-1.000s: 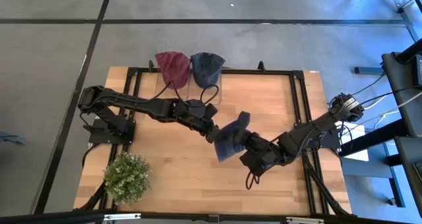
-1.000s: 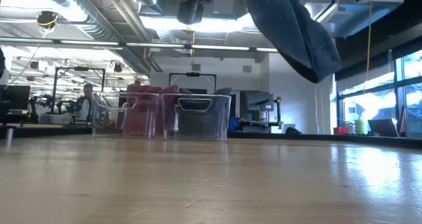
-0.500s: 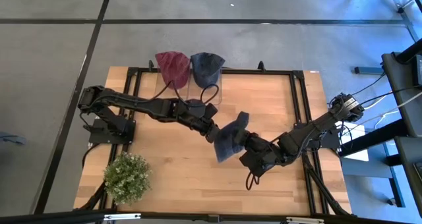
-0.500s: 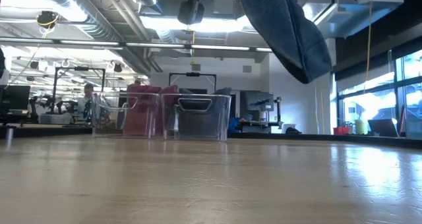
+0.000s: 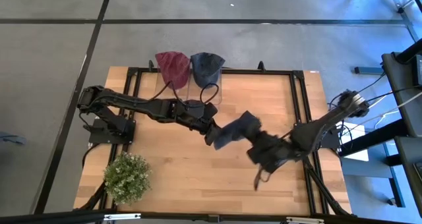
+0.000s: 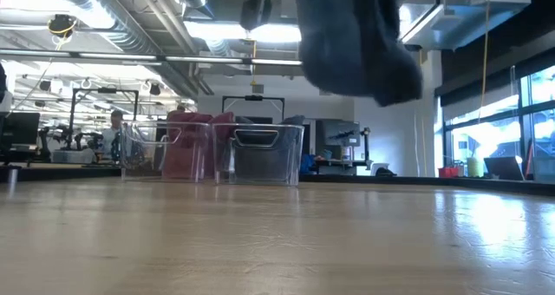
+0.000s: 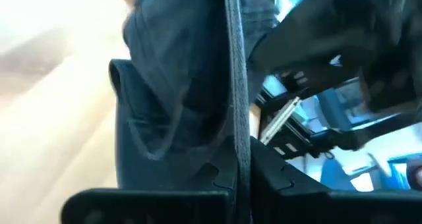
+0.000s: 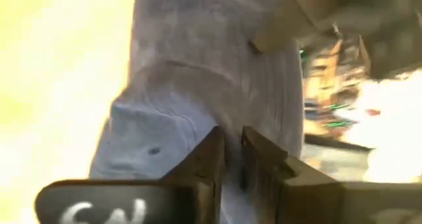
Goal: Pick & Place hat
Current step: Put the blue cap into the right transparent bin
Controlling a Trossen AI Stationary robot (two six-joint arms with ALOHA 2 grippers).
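Observation:
A dark blue hat [image 5: 237, 127] hangs in the air over the middle of the table, between my two grippers. My left gripper [image 5: 212, 135] comes in from the table's left and is shut on the hat's left end. My right gripper [image 5: 258, 148] stands at the hat's right end with its fingers [image 8: 214, 151] a narrow gap apart. The low view shows the hat [image 6: 355, 43] high above the tabletop, blurred. Blue cloth [image 8: 198, 66] fills the right wrist view just beyond the fingertips. My left gripper pinches the hat's cloth [image 7: 211, 105] between its two shut fingers, coming roughly level from the table's left. The hat is lifted clear of the table and hangs beside and below the fingers. My right gripper still touches the hat.
Two clear bins stand at the table's far edge, one holding a red hat [image 5: 173, 69], the other a blue hat [image 5: 207, 67]; the low view shows them too [image 6: 258, 154]. A potted plant [image 5: 126, 178] stands at the near left corner. Bare wood lies under the hat.
My right gripper has begun to open. The hat, which hung long toward the near edge, has bunched up and swung toward my left gripper; its lower end now sits higher above the table. My left gripper has stayed in place.

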